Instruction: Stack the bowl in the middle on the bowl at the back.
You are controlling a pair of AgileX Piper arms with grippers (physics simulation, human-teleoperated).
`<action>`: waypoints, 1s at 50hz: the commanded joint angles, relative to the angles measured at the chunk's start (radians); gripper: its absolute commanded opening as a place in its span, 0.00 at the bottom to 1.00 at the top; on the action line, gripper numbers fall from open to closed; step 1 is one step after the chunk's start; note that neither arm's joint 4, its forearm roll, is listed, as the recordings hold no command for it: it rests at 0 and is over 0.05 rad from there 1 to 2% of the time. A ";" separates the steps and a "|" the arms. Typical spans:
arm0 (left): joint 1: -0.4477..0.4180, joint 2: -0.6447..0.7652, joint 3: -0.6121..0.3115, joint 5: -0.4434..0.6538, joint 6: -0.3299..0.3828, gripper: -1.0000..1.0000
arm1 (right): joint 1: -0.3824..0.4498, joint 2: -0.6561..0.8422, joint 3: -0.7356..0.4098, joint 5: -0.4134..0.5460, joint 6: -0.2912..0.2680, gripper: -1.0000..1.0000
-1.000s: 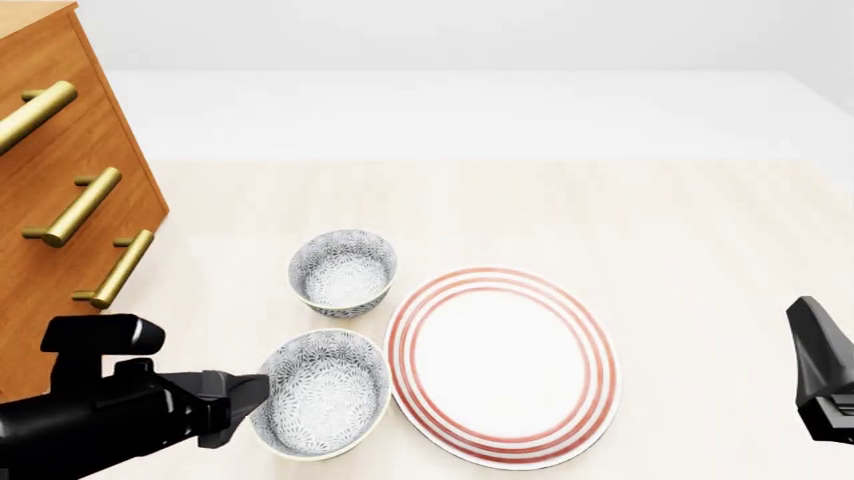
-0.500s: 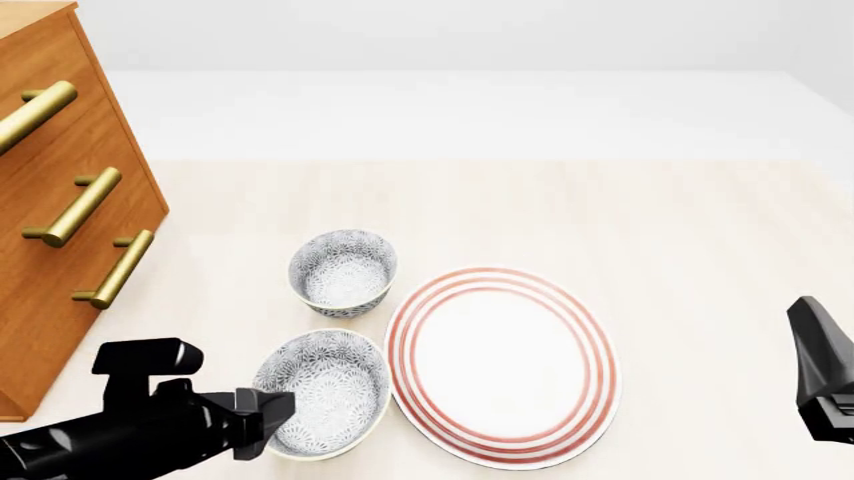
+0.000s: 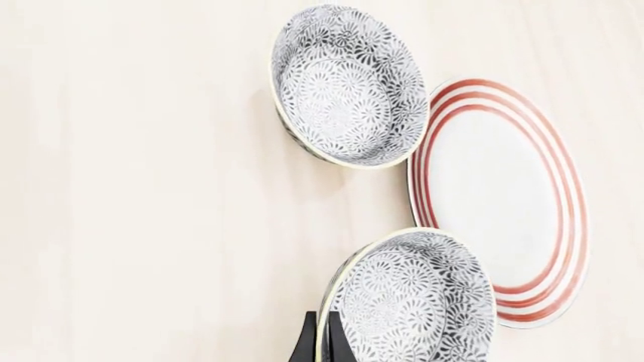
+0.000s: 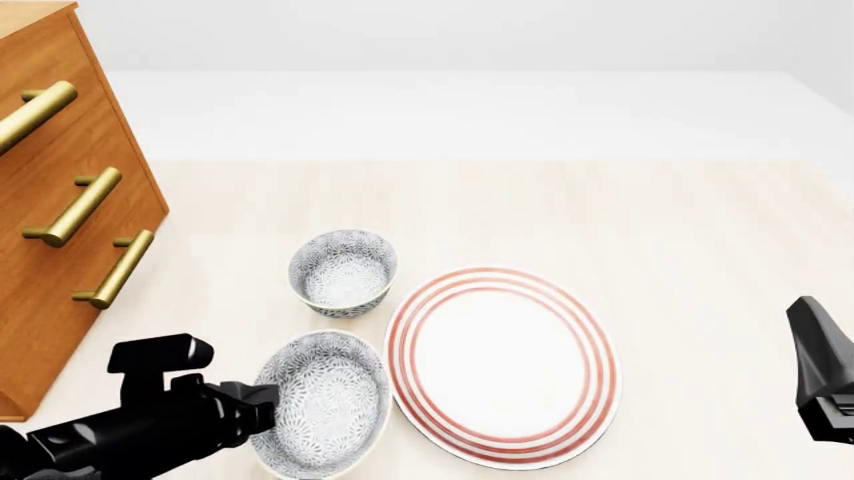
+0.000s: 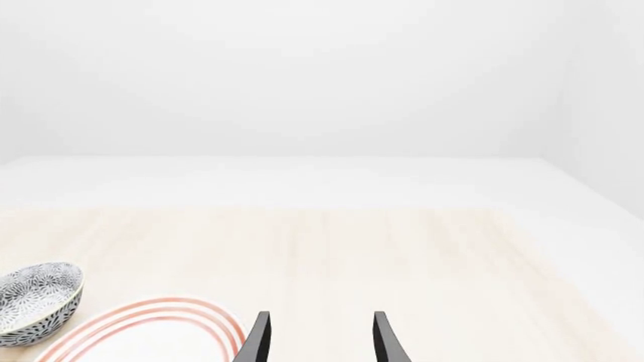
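Pale wooden table (image 4: 694, 220): left pincer (image 3: 318, 341) clamps the bowl in the middle (image 4: 324, 400) at its nine-o'clock rim; the bowl at the back (image 4: 343, 272) sits at twelve; right pincer (image 5: 318, 338) apart.

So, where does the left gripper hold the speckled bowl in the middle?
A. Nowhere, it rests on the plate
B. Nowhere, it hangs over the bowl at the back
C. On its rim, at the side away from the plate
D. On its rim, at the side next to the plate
C: the left gripper pinches the rim of the bowl in the middle on the side away from the red-ringed plate.
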 commanded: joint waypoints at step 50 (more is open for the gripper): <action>-0.175 -0.792 -0.516 1.256 0.101 0.00 | 0.010 0.001 0.000 0.004 -0.009 1.00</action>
